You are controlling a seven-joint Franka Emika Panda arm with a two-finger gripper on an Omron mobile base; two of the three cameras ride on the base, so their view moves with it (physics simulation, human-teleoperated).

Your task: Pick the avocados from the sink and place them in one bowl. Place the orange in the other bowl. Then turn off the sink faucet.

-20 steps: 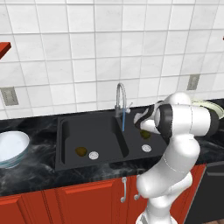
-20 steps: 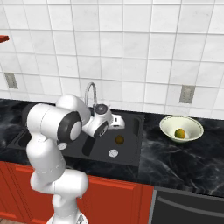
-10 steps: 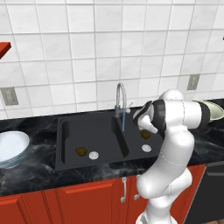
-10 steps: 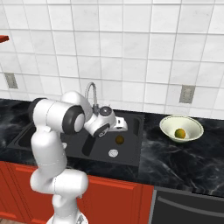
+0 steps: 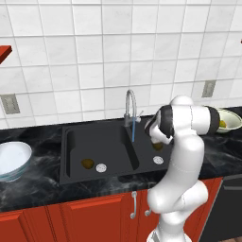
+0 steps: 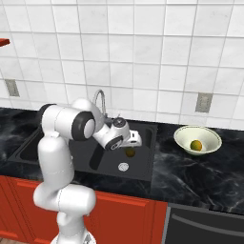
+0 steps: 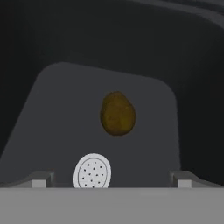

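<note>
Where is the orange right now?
The orange lies inside the cream bowl on the counter, right of the sink in the right base view.

white tiled wall [image 5: 94, 61] | black marble counter [image 6: 200, 176] | red cabinets [image 5: 71, 220]

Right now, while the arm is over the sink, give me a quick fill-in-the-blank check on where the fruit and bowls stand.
1. The orange lies in the cream ____ on the right counter.
2. The gripper hangs over the sink's ____ basin, above an avocado.
3. The other avocado lies in the left basin beside its white ____.
4. The pale blue bowl on the left counter holds ____ fruit.

Missing words: bowl; right; drain; no
</note>
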